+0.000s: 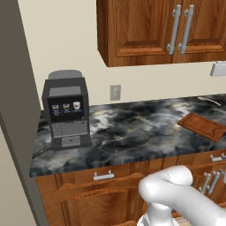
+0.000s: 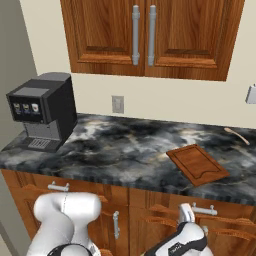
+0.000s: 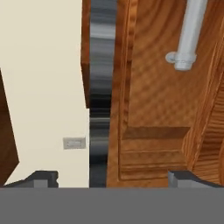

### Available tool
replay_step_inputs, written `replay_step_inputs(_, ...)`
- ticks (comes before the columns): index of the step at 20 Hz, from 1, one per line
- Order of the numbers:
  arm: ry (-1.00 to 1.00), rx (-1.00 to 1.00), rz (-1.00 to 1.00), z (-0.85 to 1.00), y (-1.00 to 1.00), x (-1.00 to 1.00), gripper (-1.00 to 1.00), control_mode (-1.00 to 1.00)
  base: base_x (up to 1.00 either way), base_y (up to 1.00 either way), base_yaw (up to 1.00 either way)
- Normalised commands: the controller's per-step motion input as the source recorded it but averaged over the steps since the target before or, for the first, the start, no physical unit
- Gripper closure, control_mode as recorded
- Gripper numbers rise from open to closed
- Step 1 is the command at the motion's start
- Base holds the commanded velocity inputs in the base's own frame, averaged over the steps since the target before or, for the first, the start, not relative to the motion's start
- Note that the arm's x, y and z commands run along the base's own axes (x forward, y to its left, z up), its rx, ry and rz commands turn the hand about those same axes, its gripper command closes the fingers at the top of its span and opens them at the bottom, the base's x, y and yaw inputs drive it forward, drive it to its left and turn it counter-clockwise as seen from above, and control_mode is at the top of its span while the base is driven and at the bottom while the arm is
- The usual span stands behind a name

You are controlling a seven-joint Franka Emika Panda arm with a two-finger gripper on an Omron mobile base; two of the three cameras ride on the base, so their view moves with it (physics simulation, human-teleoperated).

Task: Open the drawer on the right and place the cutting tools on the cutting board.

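On the marble counter [image 2: 125,150], grooved reddish cutting board [image 2: 197,164] lies flat; jaws released.

Bright, even rendered light; soft shadows, slight pixelation.

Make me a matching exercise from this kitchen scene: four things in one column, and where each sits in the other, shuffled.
Things:
1. coffee machine
2. cutting board
3. wall outlet
4. gripper

Places:
A. on the wall above the counter
B. low, in front of the lower cabinets
C. left end of the counter
D. right part of the counter

Pairs: 1-C, 2-D, 3-A, 4-B
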Motion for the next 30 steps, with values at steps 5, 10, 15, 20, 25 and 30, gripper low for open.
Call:
replay_step_inputs(5,-0.03,0.06,-0.03,-0.25,-0.36,0.19,-1.00,-1.00,0.00,0.00,0.00)
replay_step_inputs(10,0.00,0.04,-0.04,-0.24,-0.24,0.27,-1.00,-1.00,0.00,0.00,0.00)
replay_step_inputs(15,0.00,0.03,-0.04,-0.16,-0.19,0.41,-1.00,-1.00,0.00,0.00,0.00)
replay_step_inputs(20,0.00,0.01,-0.05,-0.20,-0.19,0.38,-1.00,-1.00,0.00,0.00,0.00)
replay_step_inputs(25,0.00,0.01,-0.04,-0.28,-0.25,0.26,-1.00,-1.00,0.00,0.00,0.00)
replay_step_inputs(30,0.00,0.03,-0.04,-0.29,-0.30,0.22,-1.00,-1.00,0.00,0.00,0.00)
